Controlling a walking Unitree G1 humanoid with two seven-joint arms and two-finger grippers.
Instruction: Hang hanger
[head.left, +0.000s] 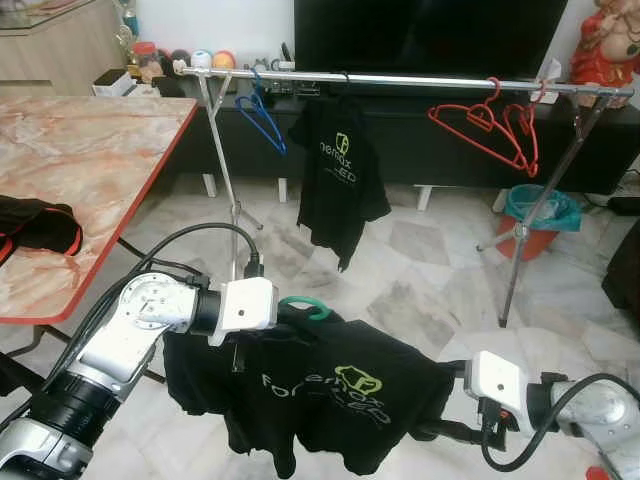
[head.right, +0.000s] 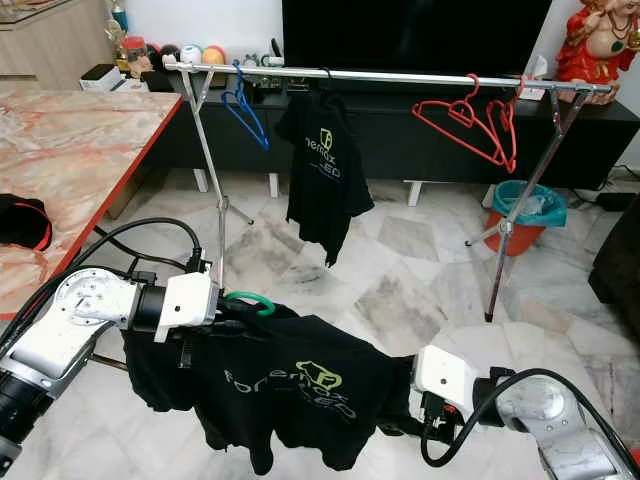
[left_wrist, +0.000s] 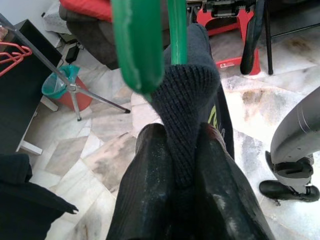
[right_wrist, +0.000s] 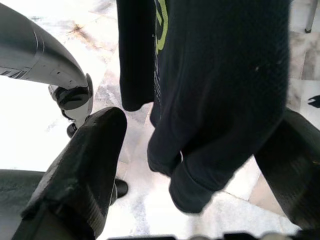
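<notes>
A black T-shirt (head.left: 330, 390) with green print hangs on a green hanger (head.left: 305, 306), held low in front of me. My left gripper (left_wrist: 180, 135) is shut on the shirt's ribbed collar (left_wrist: 185, 100) just below the hanger's hook (left_wrist: 142, 45). My right gripper (right_wrist: 197, 125) is open at the shirt's right side, and a sleeve (right_wrist: 210, 100) hangs between its fingers. The silver clothes rail (head.left: 420, 80) stands ahead, well above the held shirt. It carries a blue hanger (head.left: 262, 115), another black T-shirt (head.left: 340, 170) and red hangers (head.left: 490, 125).
A marble-topped table (head.left: 90, 170) with a red edge stands at the left, with a dark garment (head.left: 35, 225) on it. A teal-lined orange bin (head.left: 540, 215) sits by the rail's right legs (head.left: 515, 250). A black TV console (head.left: 420, 140) runs behind the rail.
</notes>
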